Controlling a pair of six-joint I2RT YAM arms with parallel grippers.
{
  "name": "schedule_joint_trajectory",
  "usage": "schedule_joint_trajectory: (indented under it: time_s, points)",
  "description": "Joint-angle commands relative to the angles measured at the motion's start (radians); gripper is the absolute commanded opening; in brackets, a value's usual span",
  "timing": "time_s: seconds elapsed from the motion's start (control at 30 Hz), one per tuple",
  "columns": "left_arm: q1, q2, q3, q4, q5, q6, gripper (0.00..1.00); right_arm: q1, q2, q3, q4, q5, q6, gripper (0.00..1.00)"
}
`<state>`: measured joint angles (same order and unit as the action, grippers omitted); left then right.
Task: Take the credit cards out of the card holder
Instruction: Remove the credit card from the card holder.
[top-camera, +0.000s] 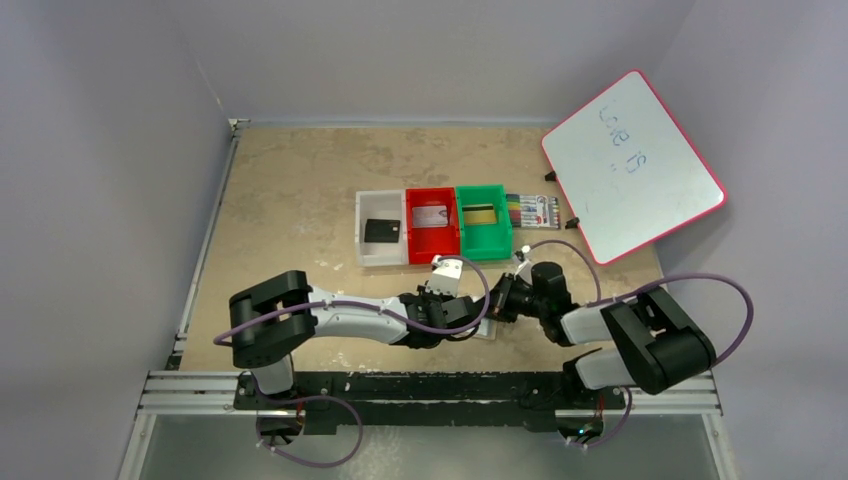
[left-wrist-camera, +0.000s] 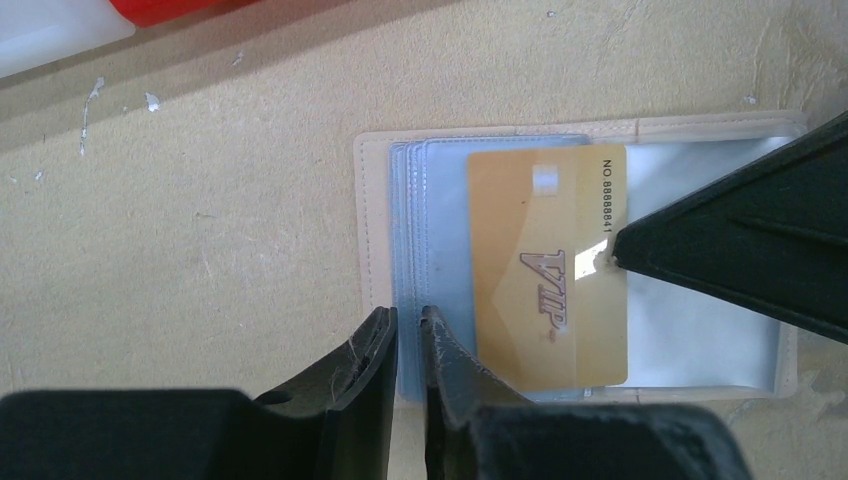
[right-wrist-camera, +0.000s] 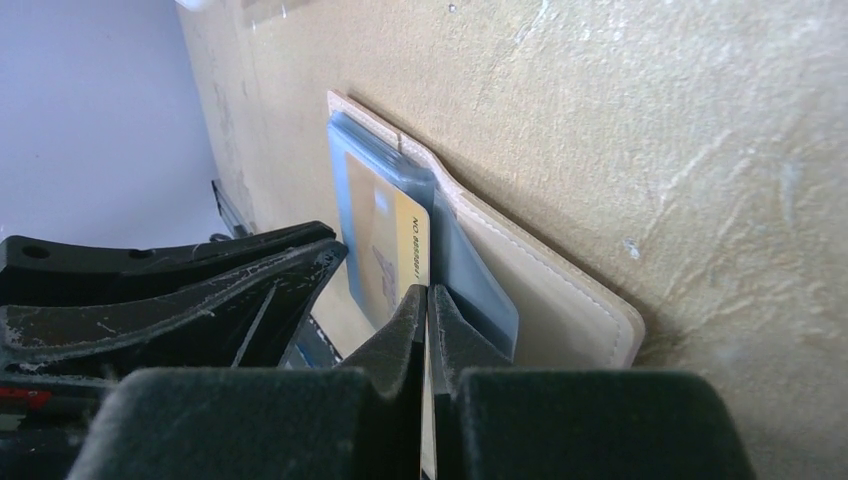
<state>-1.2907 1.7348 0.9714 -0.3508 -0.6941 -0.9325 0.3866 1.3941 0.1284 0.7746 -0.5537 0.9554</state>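
Note:
The tan card holder lies open on the table, its light-blue pockets facing up. A gold credit card marked VIP sticks partway out of a pocket to the right. My left gripper is shut on the near edge of the blue pockets, pinning the holder. My right gripper is shut on the outer edge of the gold card, beside the holder's tan cover. In the top view both grippers meet low near the table's front; the left gripper and right gripper hide most of the holder.
Behind the grippers stand a white bin with a black card, a red bin with a pale card and a green bin with a gold card. A marker pack and a tilted whiteboard sit at the right.

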Motion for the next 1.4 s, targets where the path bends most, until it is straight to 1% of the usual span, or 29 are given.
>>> schedule_joint_trajectory:
  time_s: [0.0,0.2,0.27,0.37,0.5,0.6,0.9,1.03,1.17,1.23,1.27,1.33,1.37]
  points:
    - [-0.001,-0.012,-0.029,-0.049,0.003,-0.008,0.15,-0.025,-0.04,-0.024,-0.059,-0.004,-0.049,0.0]
    - [0.0,-0.009,-0.023,-0.052,0.007,-0.007,0.16,-0.031,-0.097,-0.025,-0.105,-0.005,-0.052,0.0]
    - [0.0,-0.016,-0.017,-0.038,0.015,-0.003,0.23,-0.031,-0.094,-0.018,-0.106,-0.01,-0.053,0.01]
    - [0.0,-0.038,-0.002,-0.015,0.025,0.006,0.36,-0.031,-0.067,-0.011,-0.077,-0.022,-0.049,0.09]
    - [0.0,-0.073,0.025,0.01,0.022,0.02,0.44,-0.031,-0.027,-0.024,-0.011,-0.033,-0.018,0.12]
    - [0.001,-0.083,0.022,0.051,0.039,0.038,0.48,-0.032,-0.01,-0.023,0.007,-0.033,-0.016,0.12]
    - [0.001,-0.03,0.014,0.049,0.041,0.02,0.48,-0.031,-0.026,-0.021,-0.012,-0.022,-0.009,0.12]
    - [0.001,0.0,0.025,-0.015,0.009,0.006,0.42,-0.031,-0.038,-0.015,-0.035,-0.011,-0.014,0.12]
    - [0.0,0.03,0.026,-0.019,0.021,0.013,0.37,-0.031,-0.031,-0.016,-0.029,-0.011,-0.015,0.13]
    - [-0.001,0.039,0.024,-0.011,0.03,0.014,0.36,-0.031,-0.019,-0.014,-0.005,-0.026,-0.01,0.13]
    - [-0.001,0.042,0.022,-0.004,0.034,0.014,0.35,-0.032,-0.011,-0.013,0.007,-0.032,-0.009,0.15]
    - [0.0,0.044,0.016,0.012,0.051,0.018,0.33,-0.032,0.007,-0.012,0.037,-0.047,-0.004,0.21]
    - [-0.001,0.047,0.013,0.017,0.057,0.018,0.32,-0.032,0.017,-0.013,0.055,-0.051,0.0,0.23]
